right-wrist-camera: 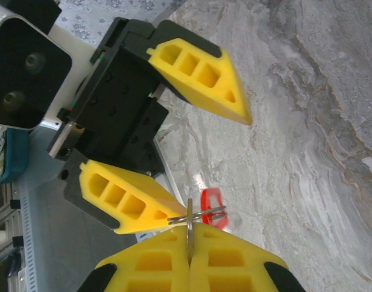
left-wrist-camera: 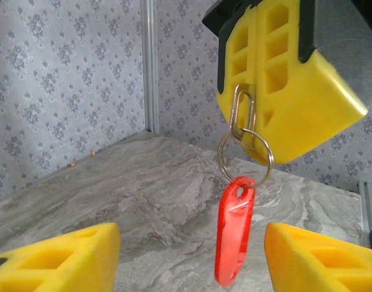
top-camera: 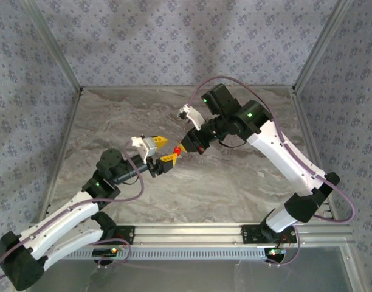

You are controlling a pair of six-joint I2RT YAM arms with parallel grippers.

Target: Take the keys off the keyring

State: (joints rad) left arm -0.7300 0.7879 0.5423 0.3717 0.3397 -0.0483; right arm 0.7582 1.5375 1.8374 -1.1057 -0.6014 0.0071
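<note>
A: So, where's the keyring [left-wrist-camera: 236, 213]?
B: Off the surface [top-camera: 234, 182], hanging from R hand [top-camera: 186, 147], which is clamped on its metal loop. Red tag [right-wrist-camera: 213, 204] hangs long axis straight down.
A: L hand [top-camera: 165, 149]?
B: Fingers [left-wrist-camera: 64, 258] apart, either side of tag, not touching. Prob closes on it next.
</note>
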